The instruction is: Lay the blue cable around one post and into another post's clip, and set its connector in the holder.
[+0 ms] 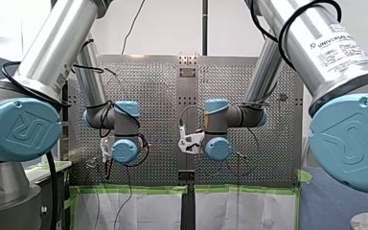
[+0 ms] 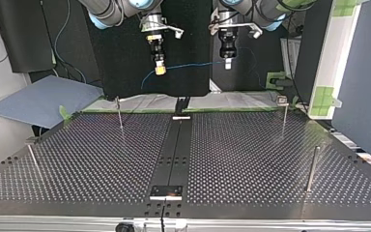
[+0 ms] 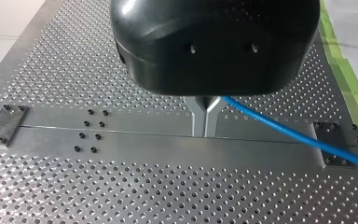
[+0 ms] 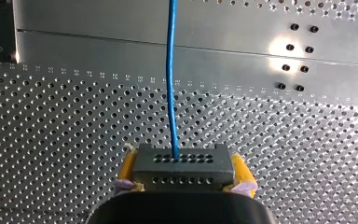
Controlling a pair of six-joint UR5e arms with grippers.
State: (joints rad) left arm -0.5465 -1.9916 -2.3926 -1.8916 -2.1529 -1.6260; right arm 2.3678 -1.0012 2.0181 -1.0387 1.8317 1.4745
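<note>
Two arms (image 1: 52,52) are seen above the perforated table (image 1: 148,91) in the front view; finger states cannot be told there. Top view: blue cable (image 2: 193,64) is strung in mid-air between right gripper (image 2: 160,69) and left gripper (image 2: 228,63). Left wrist view: metal fingers (image 3: 198,119) are pressed together on the cable. Right wrist view: connector (image 4: 182,164) is pinched between yellow pads (image 4: 127,166), cable leading ahead.
</note>
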